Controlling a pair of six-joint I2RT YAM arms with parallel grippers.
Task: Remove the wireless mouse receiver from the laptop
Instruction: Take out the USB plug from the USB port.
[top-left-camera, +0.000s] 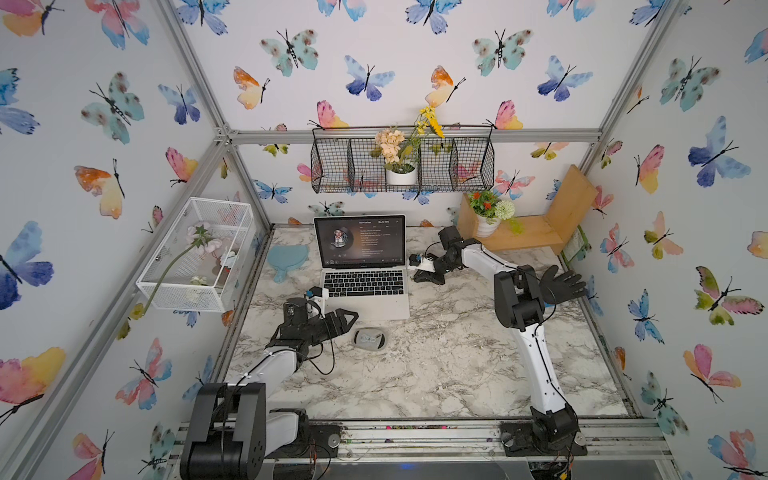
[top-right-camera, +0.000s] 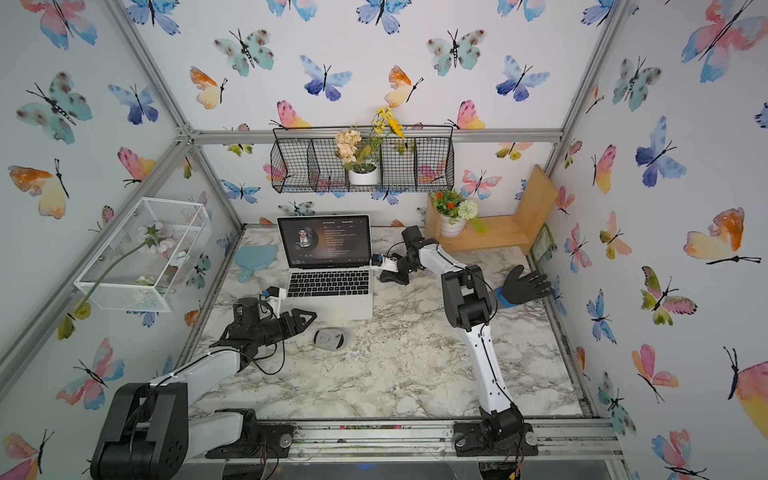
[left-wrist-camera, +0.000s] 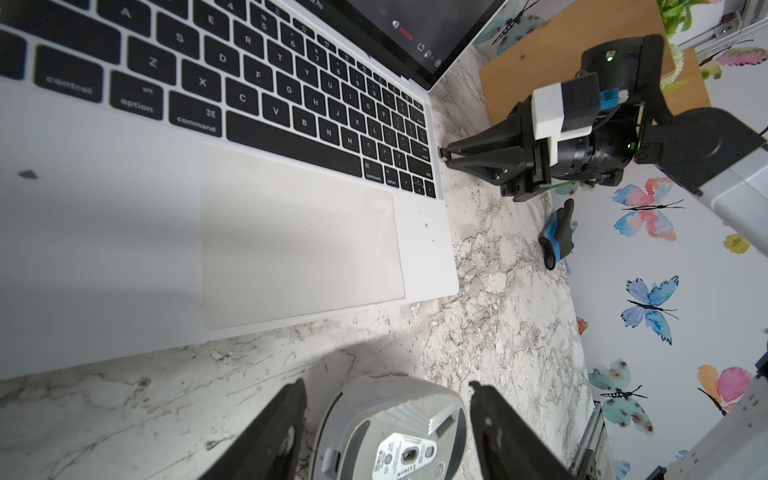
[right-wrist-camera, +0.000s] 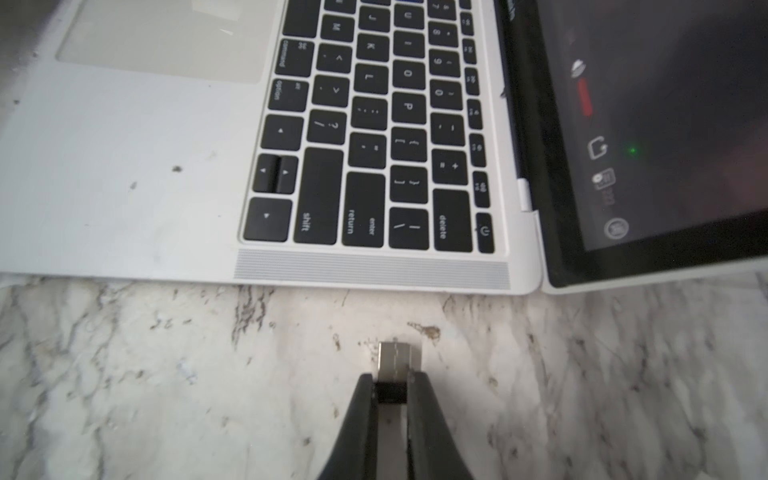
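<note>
1. left gripper (top-left-camera: 347, 322): jaws apart, grasping nothing, low over marble table (top-left-camera: 436, 365).
2. mouse (top-left-camera: 369, 339): grey, underside up, just beside the left gripper.
3. laptop (top-left-camera: 390, 307): silver, lid open, screen lit.
4. receiver (right-wrist-camera: 399, 363): unplugged, just off the laptop's right edge, metal end pointing toward it.
5. right gripper (right-wrist-camera: 390, 390): clenched on the receiver's dark cap, above the table.

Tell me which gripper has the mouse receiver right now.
The right gripper: its jaws are shut on the dark cap of the receiver, whose metal plug sits clear of the laptop. The left gripper stands open and empty by the mouse.
</note>
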